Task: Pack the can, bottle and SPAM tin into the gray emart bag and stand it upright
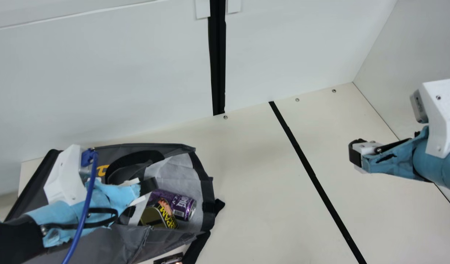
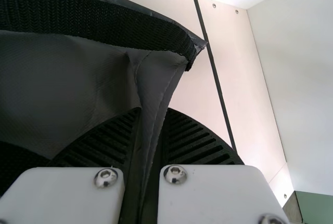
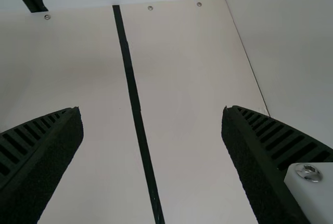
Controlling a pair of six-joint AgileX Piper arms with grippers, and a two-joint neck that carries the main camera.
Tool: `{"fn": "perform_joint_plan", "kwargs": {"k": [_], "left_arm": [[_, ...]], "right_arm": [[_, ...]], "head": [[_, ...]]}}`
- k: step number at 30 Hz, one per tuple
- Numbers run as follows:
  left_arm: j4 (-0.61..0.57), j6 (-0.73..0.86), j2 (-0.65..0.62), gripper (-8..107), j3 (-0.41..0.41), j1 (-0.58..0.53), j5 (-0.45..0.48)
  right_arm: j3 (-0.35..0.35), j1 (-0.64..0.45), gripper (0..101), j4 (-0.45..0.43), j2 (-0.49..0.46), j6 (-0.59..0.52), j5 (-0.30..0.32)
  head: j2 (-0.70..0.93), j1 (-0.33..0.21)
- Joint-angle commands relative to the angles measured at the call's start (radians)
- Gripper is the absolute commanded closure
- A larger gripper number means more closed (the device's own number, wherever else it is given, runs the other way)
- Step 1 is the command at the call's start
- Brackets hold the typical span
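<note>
Left pincer point(image 2: 154, 112) pinching gray bag point(image 2: 158, 78); right pincer point(image 3: 152, 109) spread. Fabric limp, likely sags loaded; best lifted by strap point(image 2: 104, 25).

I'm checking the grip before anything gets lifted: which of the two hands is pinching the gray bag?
The left hand: its fingers are closed on a fold of the gray bag, whereas the right hand holds nothing, its fingers spread wide.

A wide lane crosses the table point(image 1: 254, 183) between the gray emart bag point(image 1: 118, 244) and the right tool point(image 1: 357, 156). The left tool point(image 1: 140, 201) obstructs part of the bag mouth; the can point(image 1: 184, 206) and SPAM tin point(image 1: 155, 217) obstruct entry there. The rear wall point(image 1: 118, 88) limits far-side access.
</note>
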Motion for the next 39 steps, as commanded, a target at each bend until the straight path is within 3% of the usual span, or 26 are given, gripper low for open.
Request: {"fn": "perform_joint_plan", "kwargs": {"k": [1, 20, 39], "left_arm": [[0.0, 0.0, 0.0, 107, 0.0, 0.0, 0.0], [0.0, 0.0, 0.0, 107, 0.0, 0.0, 0.0], [0.0, 0.0, 0.0, 107, 0.0, 0.0, 0.0]], "right_arm": [[0.013, -0.008, 6, 0.026, 0.006, -0.033, -0.017], [0.149, -0.08, 6, 0.332, 0.078, -0.346, -0.149], [0.283, -0.077, 6, 0.579, 0.158, -0.622, -0.192]], "head": [[-0.002, -0.024], [-0.002, -0.024], [-0.002, -0.024]]}}
